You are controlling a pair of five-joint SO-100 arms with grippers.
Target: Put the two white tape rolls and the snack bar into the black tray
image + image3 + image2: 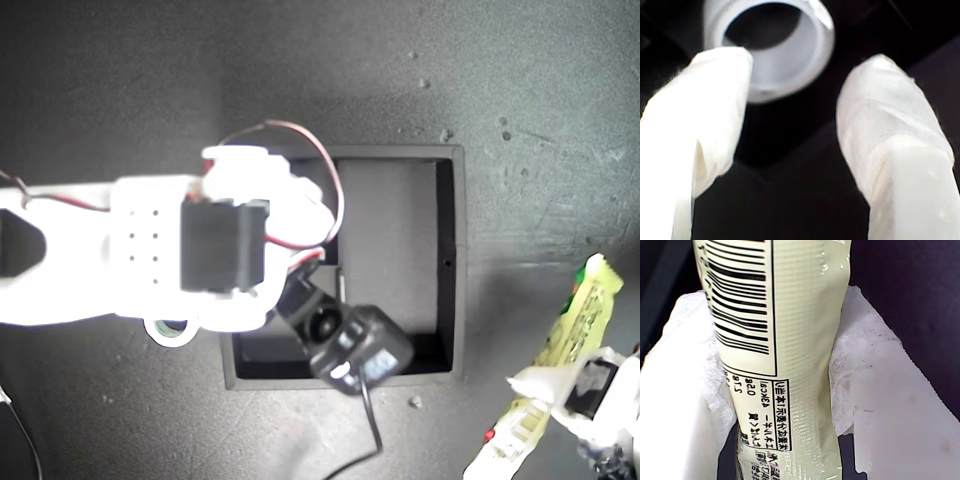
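The snack bar (790, 340) stands between the white-wrapped fingers (880, 390) of my first gripper (785, 405), which is shut on it. In the exterior view that gripper (580, 385) holds the yellow-green bar (575, 315) at the lower right, outside the black tray (460, 300). My second gripper (800, 100) is open, and a plain white tape roll (785, 55) lies just past its fingertips on a black surface. The second arm reaches in from the exterior view's left and covers the tray's left part. A tape roll with a greenish core (172, 328) peeks out under that arm, left of the tray.
The second arm's black wrist camera (355, 350) and its cable hang over the tray's near edge. The dark grey tabletop (540, 120) surrounds the tray. Red and black wires loop above the second arm.
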